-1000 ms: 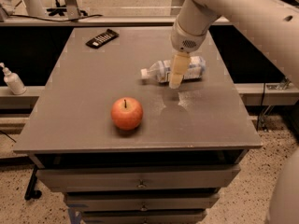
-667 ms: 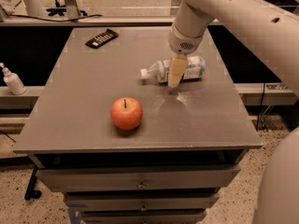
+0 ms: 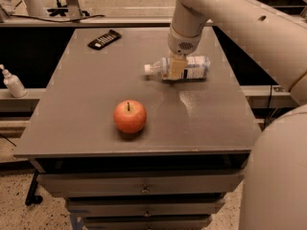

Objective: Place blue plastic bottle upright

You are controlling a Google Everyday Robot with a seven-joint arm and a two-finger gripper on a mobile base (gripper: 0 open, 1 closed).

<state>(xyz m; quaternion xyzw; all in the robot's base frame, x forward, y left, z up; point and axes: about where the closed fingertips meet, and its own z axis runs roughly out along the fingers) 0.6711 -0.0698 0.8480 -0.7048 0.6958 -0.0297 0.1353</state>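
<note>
Item: blue plastic bottle [image 3: 194, 67], lying sideways on surface [image 3: 86, 95], cap leftward. Likely light, thin-walled, slick, crushable; best held mid-body. The gripper [image 3: 176, 68] is at its middle; closure cannot be told.

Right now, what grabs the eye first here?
The big white arm reaches down from the upper right, its gripper at the middle of the blue plastic bottle, which lies on its side at the far right of the table, cap pointing left. A red apple stands near the front edge; a black remote sits at the far left.
</note>
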